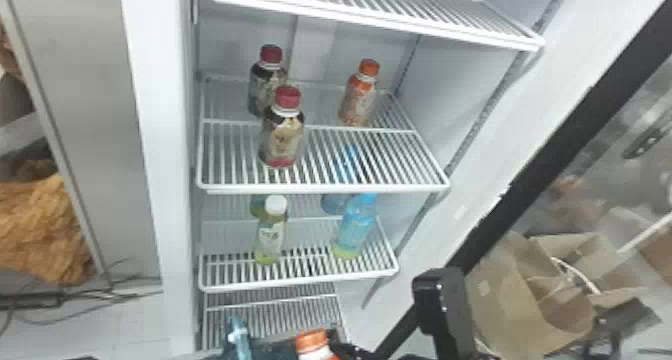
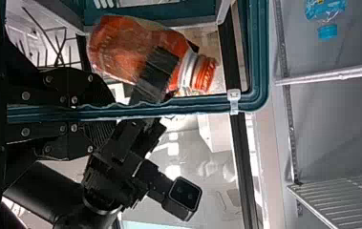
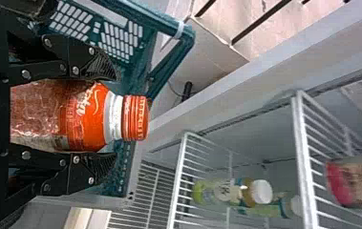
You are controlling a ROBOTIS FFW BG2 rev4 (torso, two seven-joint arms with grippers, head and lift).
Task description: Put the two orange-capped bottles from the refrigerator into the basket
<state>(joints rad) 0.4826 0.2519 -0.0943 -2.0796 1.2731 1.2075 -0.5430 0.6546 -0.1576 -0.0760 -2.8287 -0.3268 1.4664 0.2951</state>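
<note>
First placement: the bottle (image 3: 87, 117), clasped between the half-open right gripper's jaws (image 3: 113, 119), should be lowered into the basket (image 2: 260, 52), pinched by the near-shut left gripper (image 2: 109, 112).

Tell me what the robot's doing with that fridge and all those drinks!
The robot's right hand is holding a bottle with an orange cap right by the green-blue basket. Its left hand is gripping the basket's rim. Another orange-capped bottle is standing on a refrigerator shelf, near two bottles with red caps. So that one isn't in the basket yet.
</note>
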